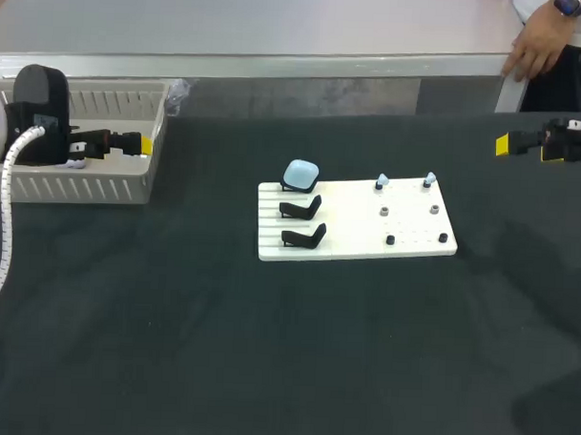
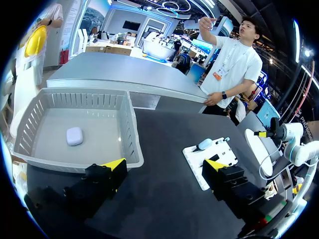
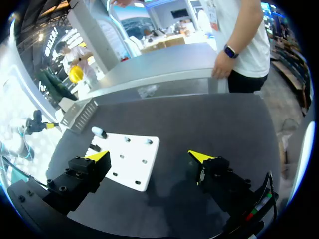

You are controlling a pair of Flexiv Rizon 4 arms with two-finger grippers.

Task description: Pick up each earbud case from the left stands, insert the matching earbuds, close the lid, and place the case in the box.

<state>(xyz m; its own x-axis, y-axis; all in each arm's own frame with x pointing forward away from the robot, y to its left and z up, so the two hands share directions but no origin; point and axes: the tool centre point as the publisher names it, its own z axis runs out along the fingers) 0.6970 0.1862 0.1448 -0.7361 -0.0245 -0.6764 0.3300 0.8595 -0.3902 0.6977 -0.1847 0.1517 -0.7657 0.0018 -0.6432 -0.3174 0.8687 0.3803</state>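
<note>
- A white rectangular plastic board (image 1: 357, 225) lies flat near the middle of the black table (image 1: 267, 350). Every place below is told from this board.
- Three black stands (image 1: 300, 209) sit in a column along the board's left end.
- The stand at the board's far-left corner carries a pale blue rounded earbud case (image 1: 301, 174). The two stands nearer along the same end are bare. Whether the case's lid is up or down cannot be made out.
- Two pale blue earbuds (image 1: 381, 182) stand upright in the far row on the board's right half, set apart from each other.
- Nearer on that right half are small pegs (image 1: 384, 211): a grey pair in the middle row and a dark pair in the near row.
- A grey slatted plastic box (image 1: 101, 184) stands on the table well to the board's left, apart from it.
- A white rounded earbud case (image 2: 74, 136) lies on the floor of that box.
- The left gripper (image 2: 165, 167) hangs well to the board's left, by the box wall that faces the board. Its yellow-tipped fingers are spread wide, with nothing between them.
- The right gripper (image 3: 149, 157) hangs well off the board's right end, out past its far edge and above the table. Its fingers are also wide apart and hold nothing.
</note>
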